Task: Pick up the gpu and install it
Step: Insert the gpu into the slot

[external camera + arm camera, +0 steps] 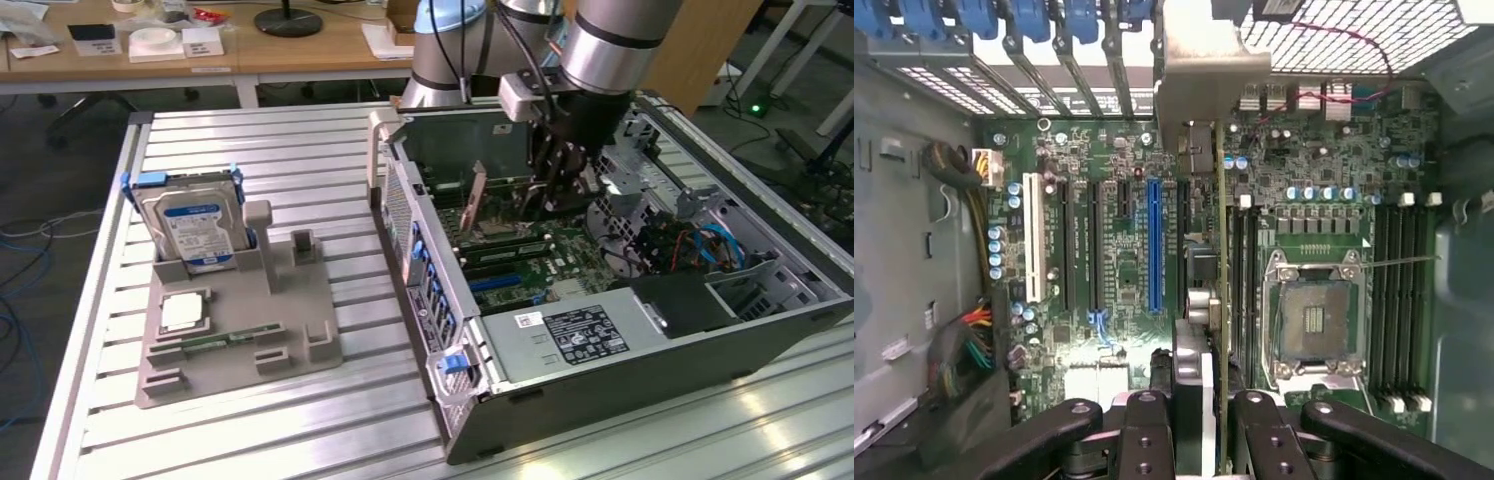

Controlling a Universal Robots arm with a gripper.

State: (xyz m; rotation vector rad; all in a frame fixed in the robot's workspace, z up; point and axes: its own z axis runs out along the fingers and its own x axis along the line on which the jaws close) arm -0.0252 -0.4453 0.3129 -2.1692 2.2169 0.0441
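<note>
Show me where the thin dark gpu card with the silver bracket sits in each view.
Exterior view: the gpu card stands upright in the open case, on the exterior view's left of the gripper.
Wrist view: the gpu card runs edge-on, clamped in the gripper.
Shared landmark: green motherboard.

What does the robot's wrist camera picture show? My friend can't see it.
The claw grips the gpu, seen edge-on as a thin card, over a green motherboard inside an open computer case. A long blue slot lies beside the card, and a square processor socket lies on its other side.
</note>
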